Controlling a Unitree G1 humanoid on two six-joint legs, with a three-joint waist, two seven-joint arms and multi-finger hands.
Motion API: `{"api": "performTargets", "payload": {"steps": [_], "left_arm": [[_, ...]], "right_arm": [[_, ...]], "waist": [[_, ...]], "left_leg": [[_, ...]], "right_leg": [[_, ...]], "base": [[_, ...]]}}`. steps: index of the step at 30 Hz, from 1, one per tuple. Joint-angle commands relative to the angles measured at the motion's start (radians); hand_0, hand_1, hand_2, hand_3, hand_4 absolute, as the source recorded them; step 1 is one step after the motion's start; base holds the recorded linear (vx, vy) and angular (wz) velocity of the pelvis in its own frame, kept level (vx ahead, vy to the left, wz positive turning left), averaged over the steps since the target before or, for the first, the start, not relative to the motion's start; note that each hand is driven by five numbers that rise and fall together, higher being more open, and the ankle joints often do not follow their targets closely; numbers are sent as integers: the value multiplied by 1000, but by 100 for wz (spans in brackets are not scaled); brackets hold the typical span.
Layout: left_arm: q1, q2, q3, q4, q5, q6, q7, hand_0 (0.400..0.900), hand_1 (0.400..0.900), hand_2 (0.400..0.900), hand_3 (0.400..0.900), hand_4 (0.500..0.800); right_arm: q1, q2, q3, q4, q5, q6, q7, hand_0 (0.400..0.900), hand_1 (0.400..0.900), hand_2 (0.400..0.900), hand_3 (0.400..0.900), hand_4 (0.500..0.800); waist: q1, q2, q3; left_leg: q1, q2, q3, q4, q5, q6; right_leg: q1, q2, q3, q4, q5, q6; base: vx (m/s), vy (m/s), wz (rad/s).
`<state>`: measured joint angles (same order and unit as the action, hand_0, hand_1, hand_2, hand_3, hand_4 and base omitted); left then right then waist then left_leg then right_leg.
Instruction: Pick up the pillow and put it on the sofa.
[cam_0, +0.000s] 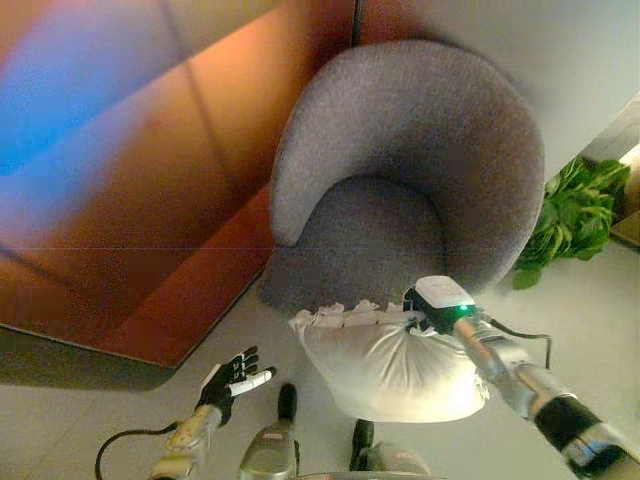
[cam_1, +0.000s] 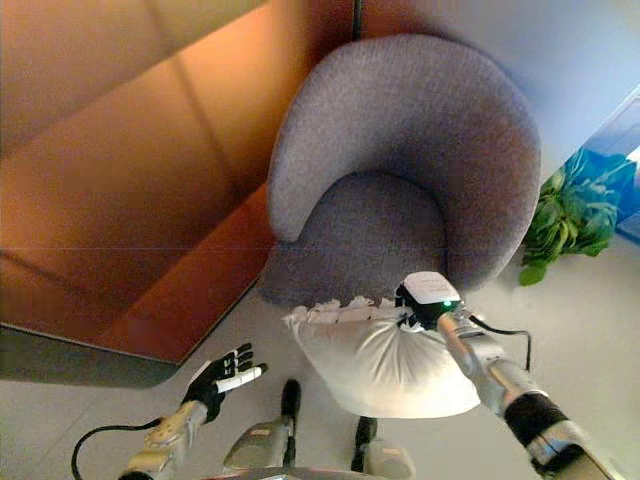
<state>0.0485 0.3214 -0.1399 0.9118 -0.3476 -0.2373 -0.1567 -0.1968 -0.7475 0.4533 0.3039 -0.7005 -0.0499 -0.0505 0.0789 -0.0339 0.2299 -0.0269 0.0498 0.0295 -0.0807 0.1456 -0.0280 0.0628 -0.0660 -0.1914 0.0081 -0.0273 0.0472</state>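
Note:
A white pillow with a frilled edge hangs just in front of the grey round sofa chair, its top edge near the front of the seat. My right hand comes in from the lower right and is shut on the pillow's upper right corner, where the cloth bunches together; most of its fingers are hidden. At the lower left, my left hand hangs open over the floor with fingers spread, holding nothing and apart from the pillow.
A reddish-brown wooden wall panel runs along the left, close to the sofa's left side. A green leafy plant stands right of the sofa. A pale wall rises behind, and light floor lies in front.

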Motion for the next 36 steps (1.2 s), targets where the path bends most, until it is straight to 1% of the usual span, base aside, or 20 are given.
{"api": "performTargets", "payload": {"steps": [1,3,6,9,11,12,13,14,16,17,18,19,21,25,28,30,31,33,35,36], "left_arm": [[-1,28,14,-6,45,-16,-28,900,900,900,900,800],[-1,30,19,-6,46,-8,-27,900,900,900,900,800],[-4,34,19,0,38,-1,-31,900,900,900,900,800],[-1,36,12,-1,35,5,-33,900,900,900,900,800],[-10,45,-9,5,30,11,-33,900,900,900,900,800],[-20,50,-24,13,25,15,-34,900,900,900,900,800],[-26,53,-32,19,23,17,-37,900,900,900,900,800],[-33,58,-46,25,22,23,-46,900,900,900,900,800],[-44,68,-77,28,15,37,-57,900,900,900,900,800],[-47,69,-81,29,10,37,-57,900,900,900,900,800],[-55,75,-106,34,-5,33,-62,900,900,900,900,800],[-59,75,-119,40,-5,26,-69,900,900,900,900,800],[-58,77,-136,42,-3,20,-75,900,900,900,900,800],[-53,84,-142,47,-6,-1,-98,900,900,900,900,800],[-44,75,-145,43,2,-12,-107,900,900,900,900,800],[-43,69,-146,39,5,-11,-107,900,900,900,900,800],[-44,64,-146,37,4,-9,-103,900,900,900,900,800],[-43,58,-138,36,11,-9,-103,900,900,900,900,800],[-41,49,-133,28,6,-12,-86,900,900,900,900,800],[-40,41,-124,22,7,-10,-76,900,900,900,900,800]], "right_arm": [[-165,-135,-182,-158,42,-11,-58,400,400,400,400,500],[-192,-154,-197,-147,36,-4,-63,400,400,400,400,500],[-287,-182,-188,-81,27,23,-75,400,400,400,400,500],[-377,-206,-163,8,44,44,-85,400,400,400,400,500],[-471,-226,-112,123,74,75,-88,400,400,400,400,500],[-532,-223,-71,217,108,84,-65,465,465,465,465,539],[-569,-217,-40,273,110,99,-23,900,900,900,900,800],[-618,-214,13,354,131,111,15,900,900,900,900,800],[-734,-205,107,511,184,127,54,900,900,900,900,800],[-761,-202,125,536,196,130,50,900,900,900,900,800],[-832,-185,140,650,197,96,30,900,900,900,900,800],[-871,-175,152,711,214,80,18,900,900,900,900,800],[-912,-172,169,760,231,71,-8,900,900,900,900,800],[-928,-180,175,761,268,78,-43,900,900,900,900,800],[-885,-176,140,729,300,90,-42,900,900,900,900,800],[-826,-162,99,704,328,80,-50,900,900,900,900,800],[-783,-150,73,684,348,71,-54,900,900,900,900,800],[-685,-117,26,634,339,58,-35,900,900,900,900,800],[-585,-68,-3,572,342,54,-32,900,900,900,900,800],[-498,-22,-20,524,338,62,-35,900,900,900,900,800]], "waist": [[5,-37,-137],[9,-42,-143],[26,-50,-155],[44,-54,-164],[67,-59,-171],[79,-62,-173],[86,-62,-174],[100,-67,-175],[124,-72,-173],[126,-71,-171],[142,-72,-172],[151,-71,-173],[162,-68,-173],[162,-61,-173],[150,-54,-172],[138,-49,-171],[130,-47,-169],[117,-43,-165],[102,-39,-160],[90,-36,-156]], "left_leg": [[89,-3,24,-7,-137,-19],[98,0,22,-7,-141,-21],[107,2,12,-7,-143,-25],[109,5,0,-7,-140,-30],[110,5,-13,-7,-138,-34],[110,5,-19,-7,-137,-37],[110,5,-24,-7,-136,-39],[109,4,-32,-7,-134,-40],[108,5,-46,-7,-129,-43],[109,5,-49,-7,-128,-44],[109,6,-56,-7,-125,-46],[108,5,-65,-7,-125,-46],[105,1,-80,-7,-123,-46],[102,-3,-89,-7,-121,-45],[105,-4,-80,-7,-123,-43],[105,-4,-72,-7,-125,-42],[105,-4,-69,-7,-126,-40],[106,-3,-60,-7,-129,-38],[108,-3,-53,-7,-131,-36],[111,-3,-47,-7,-135,-33]], "right_leg": [[-7,-21,14,19,27,74],[5,-19,11,15,23,73],[26,-19,-3,9,17,69],[39,-20,-18,4,14,65],[49,-19,-32,-2,13,63],[54,-20,-42,-2,12,62],[57,-20,-46,-3,11,61],[60,-20,-53,-5,11,60],[69,-20,-69,-9,13,57],[71,-20,-71,-9,13,57],[76,-19,-80,-12,12,55],[79,-18,-85,-14,11,54],[84,-17,-91,-19,12,54],[86,-21,-92,-22,13,56],[86,-24,-86,-21,13,57],[82,-26,-77,-19,12,59],[80,-26,-70,-17,11,59],[75,-27,-61,-13,10,59],[71,-28,-52,-11,10,59],[71,-28,-43,-11,9,59]], "base": [[60,-16,3],[36,-18,5],[43,-15,14],[44,-9,19],[56,-27,26],[50,-30,24],[46,-34,26],[35,-41,24],[36,-49,19],[33,-31,17],[28,-12,20],[30,-7,23],[16,1,20],[-7,15,4],[-16,44,-12],[-33,44,-20],[-57,37,-22],[-71,24,-23],[-71,16,-25],[-63,9,-26]]}}
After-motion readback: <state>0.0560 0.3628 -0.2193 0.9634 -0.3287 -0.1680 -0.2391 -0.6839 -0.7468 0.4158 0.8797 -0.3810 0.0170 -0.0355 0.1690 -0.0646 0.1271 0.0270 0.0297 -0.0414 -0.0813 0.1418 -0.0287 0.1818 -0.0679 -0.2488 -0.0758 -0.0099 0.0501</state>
